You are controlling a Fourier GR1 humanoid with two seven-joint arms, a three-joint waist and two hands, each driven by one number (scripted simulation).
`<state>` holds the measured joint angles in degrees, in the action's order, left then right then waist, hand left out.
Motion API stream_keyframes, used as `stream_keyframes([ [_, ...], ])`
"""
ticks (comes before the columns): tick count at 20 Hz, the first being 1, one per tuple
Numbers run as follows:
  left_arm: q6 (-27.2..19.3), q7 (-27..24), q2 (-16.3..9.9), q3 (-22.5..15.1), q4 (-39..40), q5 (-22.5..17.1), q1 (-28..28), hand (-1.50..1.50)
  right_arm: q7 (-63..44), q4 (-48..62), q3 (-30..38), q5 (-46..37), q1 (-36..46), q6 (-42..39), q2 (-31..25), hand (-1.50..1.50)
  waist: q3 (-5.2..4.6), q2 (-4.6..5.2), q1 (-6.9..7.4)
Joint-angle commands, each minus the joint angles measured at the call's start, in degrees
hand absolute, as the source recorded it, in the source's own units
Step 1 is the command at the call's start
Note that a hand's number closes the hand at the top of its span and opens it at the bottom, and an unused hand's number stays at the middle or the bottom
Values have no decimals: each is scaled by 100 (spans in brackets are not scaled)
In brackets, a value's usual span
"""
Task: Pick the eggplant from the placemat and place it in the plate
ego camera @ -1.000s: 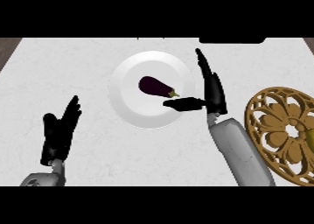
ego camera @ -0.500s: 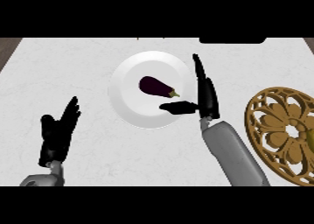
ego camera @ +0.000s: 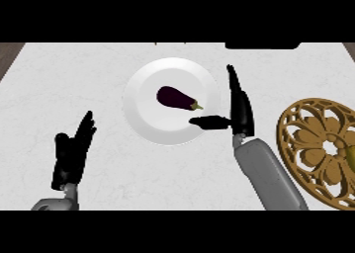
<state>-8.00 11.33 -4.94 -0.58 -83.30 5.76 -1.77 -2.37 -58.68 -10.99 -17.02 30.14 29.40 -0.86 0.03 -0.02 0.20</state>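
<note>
A dark purple eggplant (ego camera: 175, 97) lies in the middle of the white plate (ego camera: 147, 123) at the counter's centre. My right hand (ego camera: 240, 111) stands just right of the plate, open, fingers straight and pointing away, thumb reaching left over the plate's rim below the eggplant. It does not touch the eggplant. A round golden openwork placemat (ego camera: 315, 146) lies at the right edge of the view. My left hand (ego camera: 72, 155) rests open at the lower left, fingers up, apart from everything.
A yellow fruit (ego camera: 354, 160) sits on the placemat at the far right edge. A dark object (ego camera: 260, 45) shows at the counter's far edge. Wooden floor shows beyond the counter's left corner.
My right hand has drifted slightly right and down beside the plate, with the eggplant lying still on the plate. The left hand has moved slightly right and down.
</note>
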Motion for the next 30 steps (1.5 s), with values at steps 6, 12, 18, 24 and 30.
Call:
stream_keyframes([
  [6,63,249,74,17,-300,12,75,0,141,-281,252,-279,-572,-263,-76,-150,-3,0,-8],
  [12,-140,432,236,-224,-516,306,210,0,180,-877,452,-264,-1140,-349,-387,-150,-2,-5,-18],
  [18,107,134,41,223,85,63,-206,0,288,-998,835,-183,-1167,-507,-433,-150,-3,0,-18],
  [24,77,168,141,175,11,63,-120,0,428,-920,1312,-22,-1328,-555,-793,-150,-3,1,-18],
  [30,56,644,94,57,-483,257,-74,0,145,-861,1384,-244,-1163,-505,-834,-150,-3,-1,-11],
])
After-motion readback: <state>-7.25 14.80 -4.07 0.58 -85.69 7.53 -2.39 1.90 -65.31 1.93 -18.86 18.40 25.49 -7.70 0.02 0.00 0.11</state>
